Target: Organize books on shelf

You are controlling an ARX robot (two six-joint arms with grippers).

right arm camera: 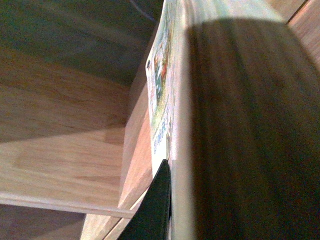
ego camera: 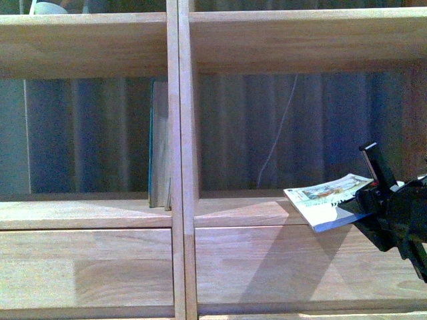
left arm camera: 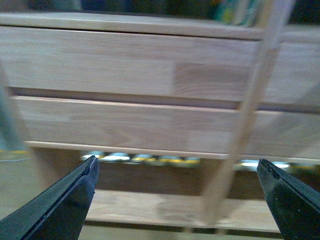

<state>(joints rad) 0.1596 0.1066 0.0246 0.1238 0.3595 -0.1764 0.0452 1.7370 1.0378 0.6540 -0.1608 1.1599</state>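
The light-wood shelf point(ego camera: 181, 133) fills the front view, with plank-front drawers below. The teal-covered book point(ego camera: 158, 143) stands upright in the left compartment against the centre divider. My right gripper point(ego camera: 360, 207) is shut on the white-covered book point(ego camera: 327, 199), holding it almost flat at the front edge of the right compartment, its free end just over the shelf board. In the right wrist view the book point(right arm camera: 162, 95) shows edge-on beside one black finger point(right arm camera: 157, 210). My left gripper point(left arm camera: 177, 172) is open and empty, low down in front of the drawer fronts point(left arm camera: 125, 65).
A white cord point(ego camera: 277, 140) hangs behind the right compartment, before a dark curtain. A pale object point(ego camera: 47, 8) sits on the upper left shelf. The left wrist view shows the shelf's bottom rail point(left arm camera: 165, 210) and an upright point(left arm camera: 250, 115), blurred.
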